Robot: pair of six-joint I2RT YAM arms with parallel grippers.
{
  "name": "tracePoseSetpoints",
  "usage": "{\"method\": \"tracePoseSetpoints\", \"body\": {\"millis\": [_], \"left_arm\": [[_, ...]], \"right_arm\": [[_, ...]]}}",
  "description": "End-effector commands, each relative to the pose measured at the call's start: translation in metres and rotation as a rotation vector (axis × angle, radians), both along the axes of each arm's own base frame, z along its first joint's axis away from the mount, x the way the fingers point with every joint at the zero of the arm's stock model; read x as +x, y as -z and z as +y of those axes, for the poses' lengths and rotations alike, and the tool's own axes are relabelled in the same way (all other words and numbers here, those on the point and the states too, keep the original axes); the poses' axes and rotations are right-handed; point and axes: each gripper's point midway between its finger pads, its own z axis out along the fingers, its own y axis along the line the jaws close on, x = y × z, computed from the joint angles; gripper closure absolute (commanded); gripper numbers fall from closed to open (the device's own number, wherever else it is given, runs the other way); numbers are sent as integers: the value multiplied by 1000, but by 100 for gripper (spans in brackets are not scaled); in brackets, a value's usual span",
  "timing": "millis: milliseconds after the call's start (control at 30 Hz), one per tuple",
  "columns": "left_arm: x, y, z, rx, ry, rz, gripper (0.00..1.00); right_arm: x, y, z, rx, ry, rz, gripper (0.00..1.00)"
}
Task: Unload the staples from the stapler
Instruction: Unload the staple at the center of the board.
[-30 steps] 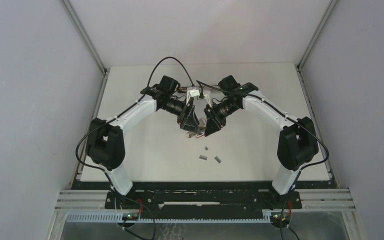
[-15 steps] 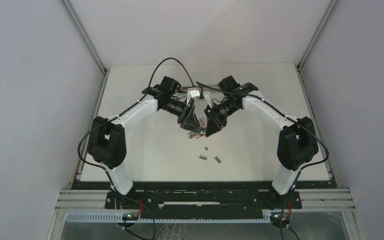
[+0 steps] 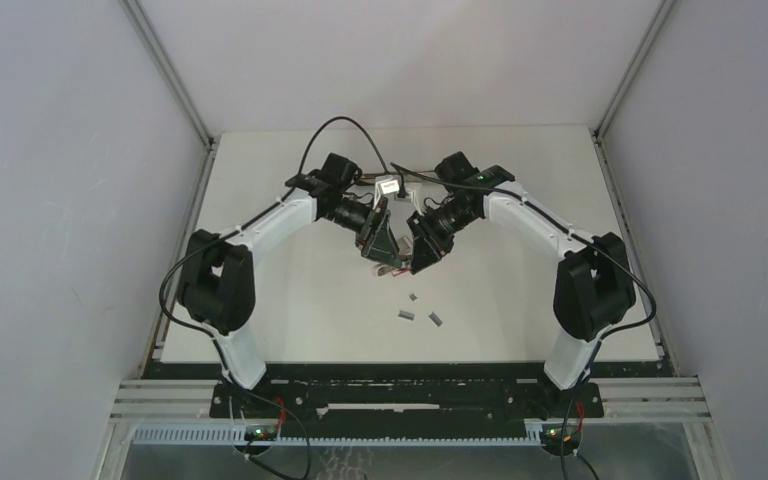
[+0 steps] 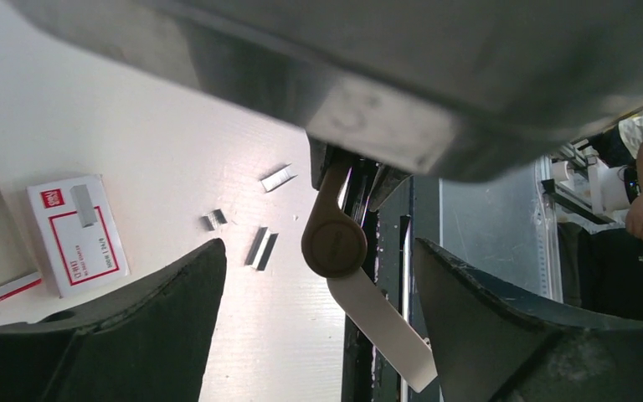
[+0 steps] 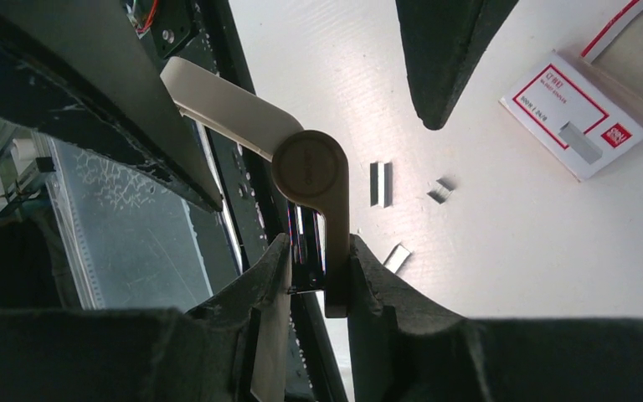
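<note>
Right gripper (image 5: 318,251) clamped on stapler (image 5: 310,167), held over the table (image 5: 511,251). Left gripper (image 4: 316,249) spread wide either side of the stapler, touching nothing. Several staples (image 4: 260,248) already lie below the stapler. I cannot tell whether any remain inside. The right wrist view best shows the clamp itself. The overhead view shows three strips nearer my bases than the stapler.

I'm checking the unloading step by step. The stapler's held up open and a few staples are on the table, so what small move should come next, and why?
Probably close the left gripper on the stapler's free arm, which sits between its open jaws, while the right gripper clamps the other half. Only a few staples lie below.
</note>
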Motion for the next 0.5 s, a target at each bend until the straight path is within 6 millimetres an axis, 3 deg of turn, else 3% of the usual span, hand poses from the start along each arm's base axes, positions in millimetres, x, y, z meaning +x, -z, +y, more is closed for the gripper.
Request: {"method": "tracePoseSetpoints", "body": {"millis": [0, 67, 200, 467], "left_arm": [[14, -12, 4, -11, -53, -60, 6], [25, -17, 15, -17, -97, -87, 0], [37, -31, 34, -21, -144, -167, 0], [36, -62, 59, 64, -162, -492, 0]], "right_arm": [[11, -9, 17, 117, -31, -35, 97], [15, -8, 13, 126, -14, -5, 97], [15, -5, 14, 132, -9, 31, 97], [6, -6, 21, 158, -33, 187, 96]]}}
